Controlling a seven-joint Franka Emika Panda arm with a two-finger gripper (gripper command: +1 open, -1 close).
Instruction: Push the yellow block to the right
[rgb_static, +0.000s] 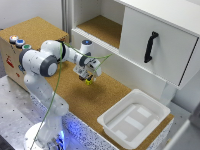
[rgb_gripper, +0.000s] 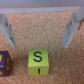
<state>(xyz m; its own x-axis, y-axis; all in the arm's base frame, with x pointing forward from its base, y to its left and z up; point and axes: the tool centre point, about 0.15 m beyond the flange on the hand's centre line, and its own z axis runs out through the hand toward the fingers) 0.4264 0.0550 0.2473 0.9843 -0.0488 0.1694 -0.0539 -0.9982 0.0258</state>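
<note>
Spreading wide, the gripper (rgb_gripper: 41, 29) is held empty just above the cork surface (rgb_gripper: 45, 42), the yellow block (rgb_gripper: 38, 62) lying near its fingers. One finger (rgb_gripper: 72, 30) should be lowered beside the block's face for a steady rightward sweep, away from the purple block (rgb_gripper: 4, 62).

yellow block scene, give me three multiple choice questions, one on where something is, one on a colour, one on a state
1. Where does the yellow block lie?
A. on the cork surface, under the gripper
B. inside the white bin
C. on the cabinet shelf

2. What colour is the cube beside the yellow block in the wrist view?
A. red
B. purple
C. white

3. How does the gripper stand?
A. shut on the yellow block
B. open, fingers apart
C. shut on the drawer handle

Answers:
1 A: the wrist view shows it on cork, in front of the fingers.
2 B: its visible face is dark purple.
3 B: the wrist view shows a wide gap, nothing held.
</note>
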